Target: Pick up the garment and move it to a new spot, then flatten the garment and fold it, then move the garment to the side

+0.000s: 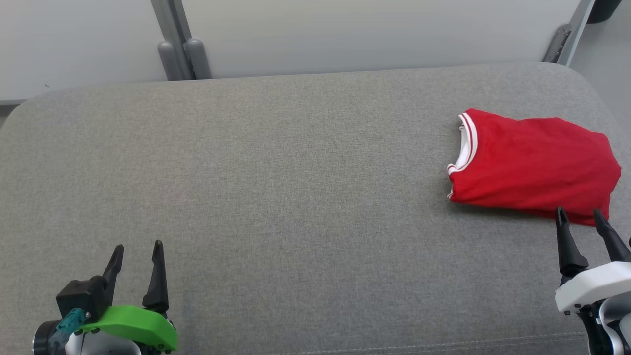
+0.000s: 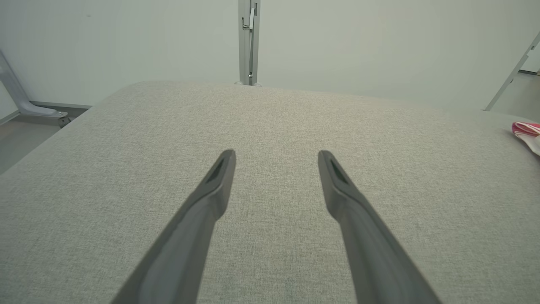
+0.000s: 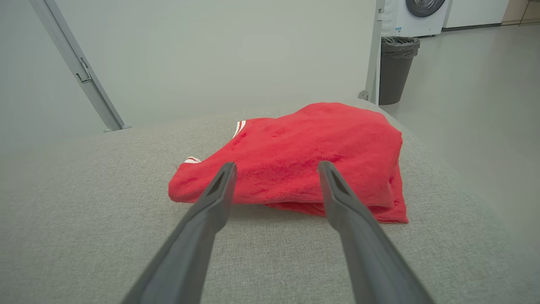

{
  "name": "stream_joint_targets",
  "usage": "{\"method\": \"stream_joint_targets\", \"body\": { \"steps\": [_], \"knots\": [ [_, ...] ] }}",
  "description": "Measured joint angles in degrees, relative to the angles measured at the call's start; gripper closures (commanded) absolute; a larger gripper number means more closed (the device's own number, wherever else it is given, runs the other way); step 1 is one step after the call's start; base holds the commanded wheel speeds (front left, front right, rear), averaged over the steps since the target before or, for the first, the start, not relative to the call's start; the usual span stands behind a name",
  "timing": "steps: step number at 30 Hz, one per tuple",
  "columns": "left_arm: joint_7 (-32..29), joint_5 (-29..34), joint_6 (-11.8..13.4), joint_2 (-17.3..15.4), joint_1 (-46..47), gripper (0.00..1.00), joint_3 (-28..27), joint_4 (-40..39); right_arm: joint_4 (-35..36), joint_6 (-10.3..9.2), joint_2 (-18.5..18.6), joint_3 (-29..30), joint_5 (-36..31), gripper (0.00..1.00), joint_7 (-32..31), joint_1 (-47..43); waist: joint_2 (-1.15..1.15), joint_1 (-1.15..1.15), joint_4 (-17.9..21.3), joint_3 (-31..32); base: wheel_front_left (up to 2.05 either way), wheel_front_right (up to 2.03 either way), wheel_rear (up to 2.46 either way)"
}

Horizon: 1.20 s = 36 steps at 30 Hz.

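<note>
Though partly behind fingers (image 1: 567,246), red garment (image 1: 537,162).

My left gripper (image 1: 138,245): two long tapering black fingers (image 1: 157,276), a black block (image 1: 81,296) at their base, a bright green curved cover (image 1: 130,325) with small dark screws at its edge, a teal clip (image 1: 73,319) beside it. My right gripper (image 1: 578,211): same black fingers, a white curved cover (image 1: 594,286), dark screws beneath. Fingertips (image 2: 221,164): narrow slotted recess on each inner face
</note>
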<state>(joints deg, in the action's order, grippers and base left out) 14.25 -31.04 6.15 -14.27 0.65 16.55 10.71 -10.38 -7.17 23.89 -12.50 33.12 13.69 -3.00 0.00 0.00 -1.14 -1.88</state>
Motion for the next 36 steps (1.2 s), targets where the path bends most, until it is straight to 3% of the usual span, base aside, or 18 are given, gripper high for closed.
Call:
{"method": "stream_joint_targets", "body": {
  "steps": [4, 5, 12, 36],
  "knots": [
    [0.0, 0.3, 0.0, 0.3, 0.0, 0.0, 0.0, -0.3, -0.1, -0.01, -0.8, 1.0, -0.9, 0.0, 0.2, -0.7, 0.0, 0.0, 0.2, 0.0, 0.0, 0.0, 0.0],
    [0.0, 0.5, 0.0, 0.3, 0.0, 1.0, 0.0, -0.4, -0.1, -0.01, -1.1, 1.2, -1.1, 1.0, 0.2, -0.8, 0.0, 0.0, 0.3, 0.0, 0.0, 0.0, 0.0],
    [-0.4, 0.3, -0.1, 2.5, -1.5, 1.0, 0.8, 2.1, -2.5, 0.1, -5.2, 0.2, -1.0, 1.0, -0.1, -2.5, 0.0, 0.0, 0.3, 0.0, 0.0, 0.0, 0.0],
    [-4.7, -14.6, -2.7, 4.4, -1.5, 1.0, -3.7, 2.1, -2.4, 3.12, -8.7, 4.4, 13.5, 1.0, -4.3, -2.1, 0.0, 0.0, 0.5, 0.4, 0.0, 0.0, 0.0]
  ]
}}
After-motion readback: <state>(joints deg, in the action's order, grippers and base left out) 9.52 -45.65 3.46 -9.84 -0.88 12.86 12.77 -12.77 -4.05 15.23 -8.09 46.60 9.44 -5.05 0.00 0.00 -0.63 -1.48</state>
